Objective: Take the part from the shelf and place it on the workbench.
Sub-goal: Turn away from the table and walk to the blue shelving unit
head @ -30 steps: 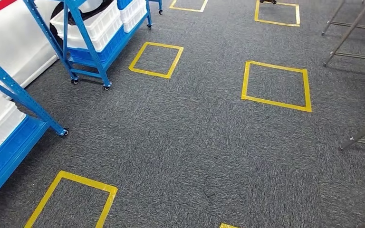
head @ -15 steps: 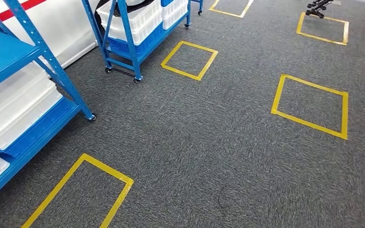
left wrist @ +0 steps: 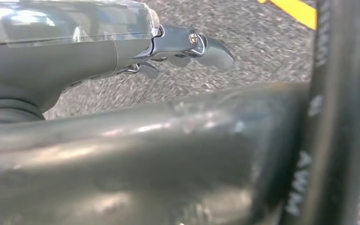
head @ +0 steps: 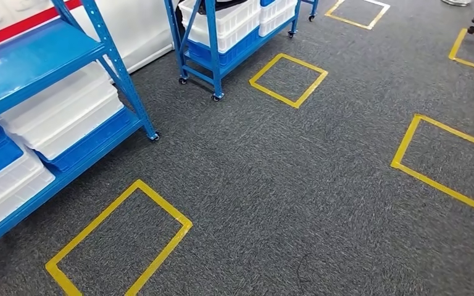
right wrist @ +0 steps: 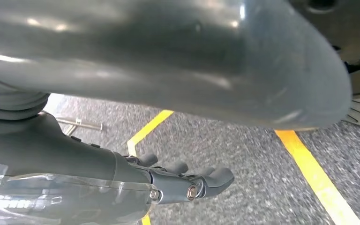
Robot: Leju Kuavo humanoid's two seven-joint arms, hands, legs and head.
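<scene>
Both hands empty: left hand (left wrist: 178, 47) and right hand (right wrist: 178, 180) hang loosely curled above carpet. Face blue shelf (head: 68, 117) squarely before reaching.

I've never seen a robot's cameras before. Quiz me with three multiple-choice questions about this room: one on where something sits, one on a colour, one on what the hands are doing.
1. The white bins sit:
A. on blue shelves
B. on the carpet
C. on a table

2. The floor squares are outlined in:
A. red
B. yellow
C. green

3. The left hand and right hand:
A. carry a bin
B. carry a part
C. hold nothing

Answers:
1 A: the bins rest on the blue rack.
2 B: the tape is yellow.
3 C: the wrist views show only carpet beyond the fingers.
</scene>
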